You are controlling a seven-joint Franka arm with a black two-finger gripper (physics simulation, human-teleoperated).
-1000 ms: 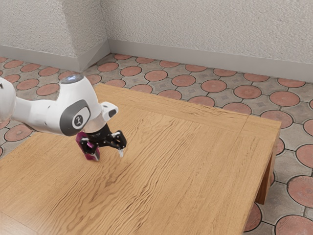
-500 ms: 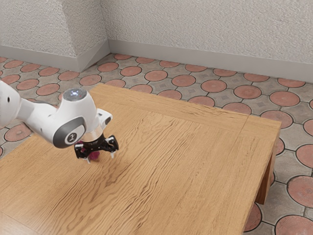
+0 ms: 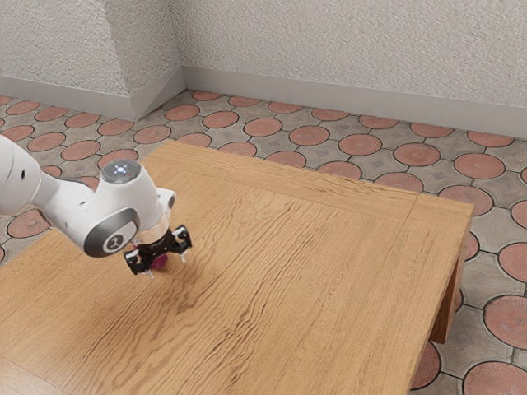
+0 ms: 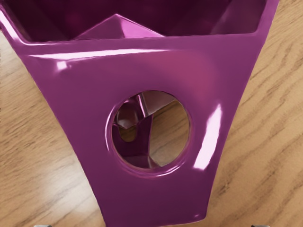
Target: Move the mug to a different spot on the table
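Gripper dropped lower and toward frame left since 1 s ago. It now straddles the mug, which stands at the left of the tabletop. Fingers are spread wide, clear of the mug walls. The mug is mostly hidden behind the arm, only a magenta sliver showing. Wrist view: the mug is close up, near rim in view, with a round hole in the facing wall.
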